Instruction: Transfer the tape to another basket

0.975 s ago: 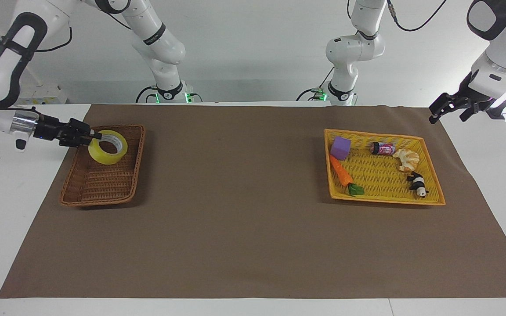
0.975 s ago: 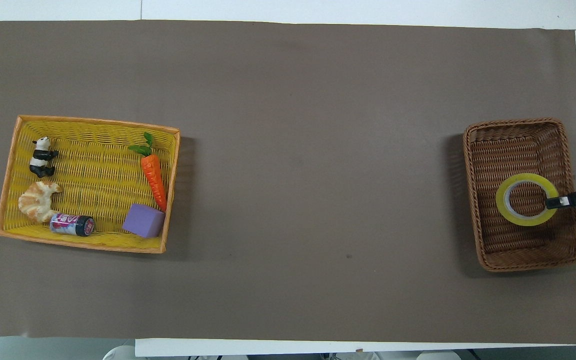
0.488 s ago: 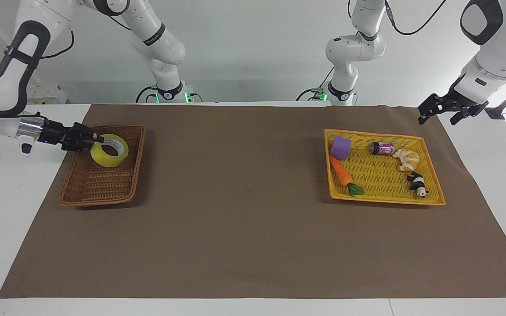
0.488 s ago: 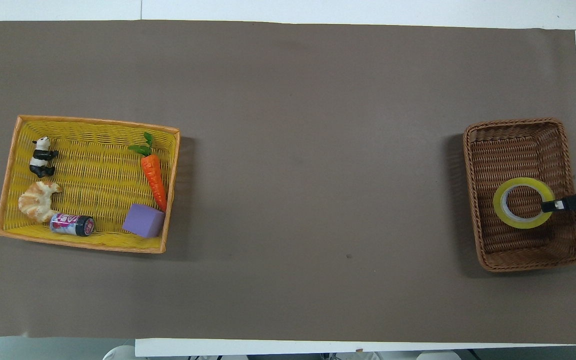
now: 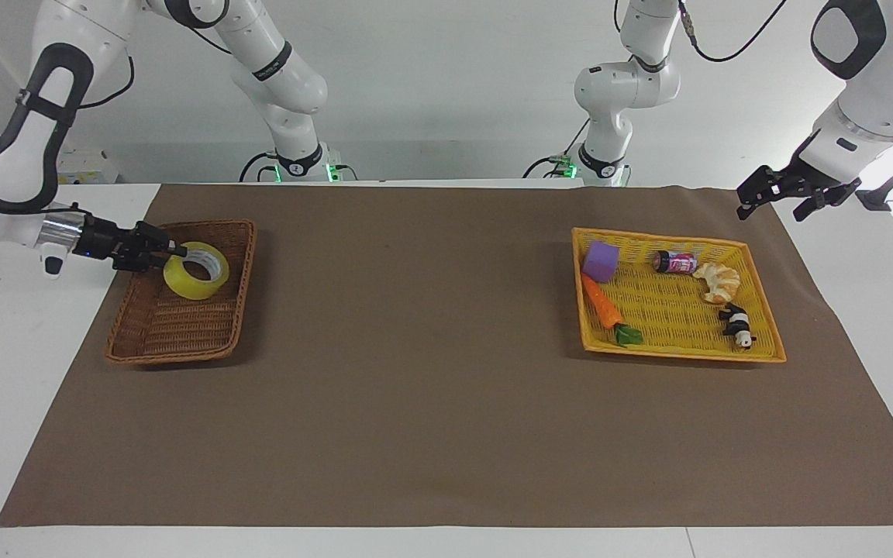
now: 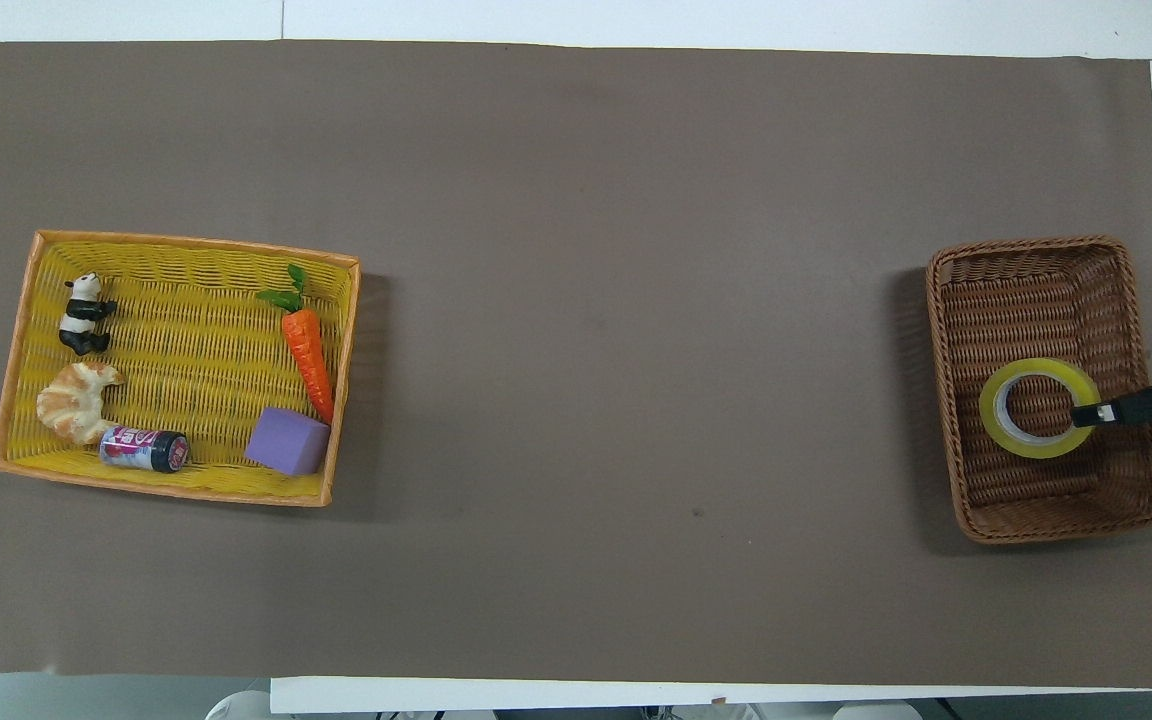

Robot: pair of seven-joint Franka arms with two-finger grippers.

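The right tool [image 5: 171, 250] is clenched on the rim of the tape [image 5: 196, 270], one finger inside the core, holding the roll tilted low over the basket [image 5: 153, 333] of brown wicker at the right arm's end of the desk [image 5: 431, 403]. To set it down well, I judge it should sink until the roll rests on the weave, then let go and draw back level, clear of the rim. The left tool [image 5: 778, 195] waits released above the desk by the yellow basket [image 5: 764, 325].

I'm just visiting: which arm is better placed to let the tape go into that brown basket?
The right arm: its claw is shut on the tape over the brown basket. The left claw waits, open, beside the yellow basket.
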